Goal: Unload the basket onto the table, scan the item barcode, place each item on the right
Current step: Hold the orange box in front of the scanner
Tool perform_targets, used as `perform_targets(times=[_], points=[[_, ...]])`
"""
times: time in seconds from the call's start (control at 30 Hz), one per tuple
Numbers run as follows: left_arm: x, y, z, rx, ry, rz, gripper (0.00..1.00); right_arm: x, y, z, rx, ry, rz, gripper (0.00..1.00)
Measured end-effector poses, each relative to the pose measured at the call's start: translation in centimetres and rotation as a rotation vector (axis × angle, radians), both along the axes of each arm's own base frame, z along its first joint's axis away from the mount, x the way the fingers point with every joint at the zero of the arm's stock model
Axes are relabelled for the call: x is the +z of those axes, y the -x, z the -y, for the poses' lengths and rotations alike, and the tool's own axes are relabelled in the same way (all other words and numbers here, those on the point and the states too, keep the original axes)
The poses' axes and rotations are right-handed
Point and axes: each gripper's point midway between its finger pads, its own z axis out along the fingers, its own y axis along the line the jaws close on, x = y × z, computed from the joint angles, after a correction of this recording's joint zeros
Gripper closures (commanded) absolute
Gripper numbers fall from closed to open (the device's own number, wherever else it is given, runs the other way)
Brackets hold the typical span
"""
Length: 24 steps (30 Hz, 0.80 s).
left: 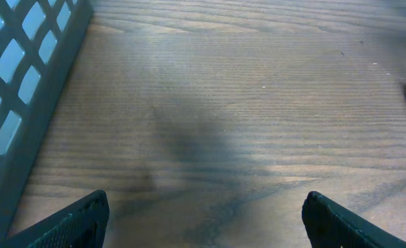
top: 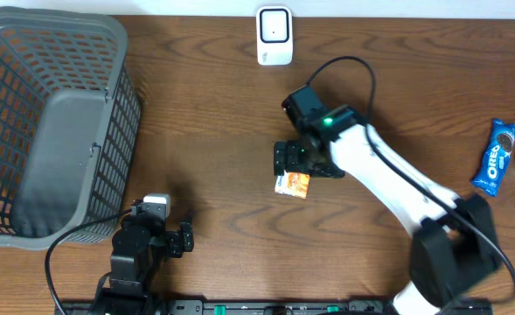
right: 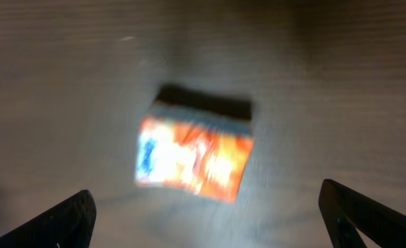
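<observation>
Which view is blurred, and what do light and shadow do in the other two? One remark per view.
Right wrist view: the orange packet is smeared by blur and glares bright; left wrist view: sharp wood grain, with a broad dark shadow across the table; overhead view: even light, crisp edges, the white scanner bright.

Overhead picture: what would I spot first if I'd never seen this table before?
Probably the white right arm reaching to the middle of the table, its open end effector over a small orange packet. Next comes the big grey basket at the far left, then the blue Oreo pack at the right edge.
</observation>
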Motion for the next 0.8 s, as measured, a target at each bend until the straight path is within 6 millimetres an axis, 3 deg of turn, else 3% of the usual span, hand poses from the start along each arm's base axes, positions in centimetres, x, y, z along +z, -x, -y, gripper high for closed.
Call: perform_targets(times=[0.17, 0.33, 0.53, 0.8], points=[[0.0, 0.0, 0.0, 0.000, 0.000, 0.000, 0.10, -4.2, -0.6, -0.2, -0.013, 0.036, -0.043, 0.01], [0.0, 0.0, 0.0, 0.000, 0.000, 0.000, 0.10, -4.6, -0.9, -1.2, -0.037, -0.006, -0.042, 0.01], [0.0, 0.0, 0.0, 0.000, 0.000, 0.000, 0.10, -6.5, 0.6, -1.0, -0.049, 0.032, -0.121, 0.04], [0.0, 0.0, 0.0, 0.000, 0.000, 0.000, 0.10, -6.5, 1.0, -1.3, -0.045, 0.036, -0.129, 0.46]])
